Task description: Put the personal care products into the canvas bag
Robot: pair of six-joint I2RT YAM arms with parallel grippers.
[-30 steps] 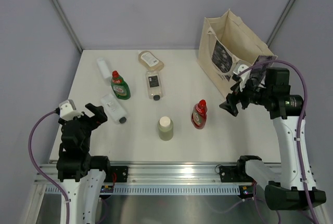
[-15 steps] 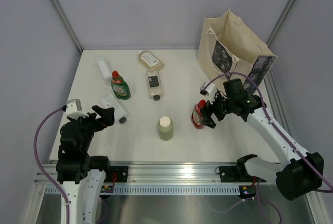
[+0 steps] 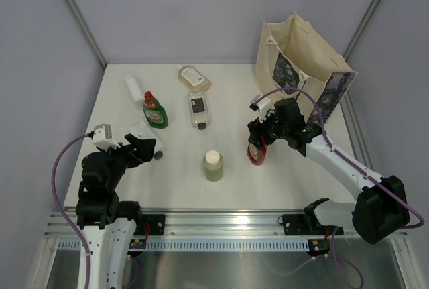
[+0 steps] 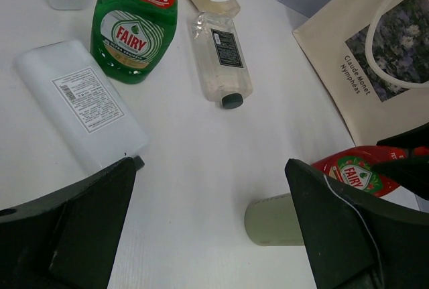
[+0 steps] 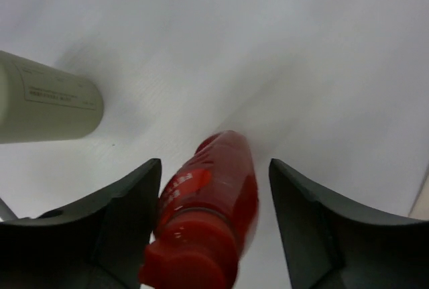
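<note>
Toward 4 o'clock on the bench [image 3: 228,94], well apart from the canvas bag [image 3: 305,47] standing upright in the 2 o'clock corner, the red bottle [image 3: 258,155] lies between the fingers [image 5: 117,225] of the right gripper [image 3: 255,143]. In the right wrist view the fingers straddle it, still parted. One edge meets the bottle's shoulder or nearly does, and a sliver of bench shows between the bottle and the other, so nothing is clamped. The cap points at that camera.

From above, the gripper hides the cap and neck, leaving only the lower body showing. The wrist picture is blurred and the label cannot be read there. The pale-green bottle [image 5: 47,104] is cut off at that frame's edge.

The bottle is translucent red with a red cap, and its round label has a green ring.

At 8 o'clock the left gripper [image 3: 141,147] holds its fingers wide apart, gripping nothing, just beside a black-capped bottle [image 4: 80,101]. A green bottle [image 4: 137,24] lies beyond it.
</note>
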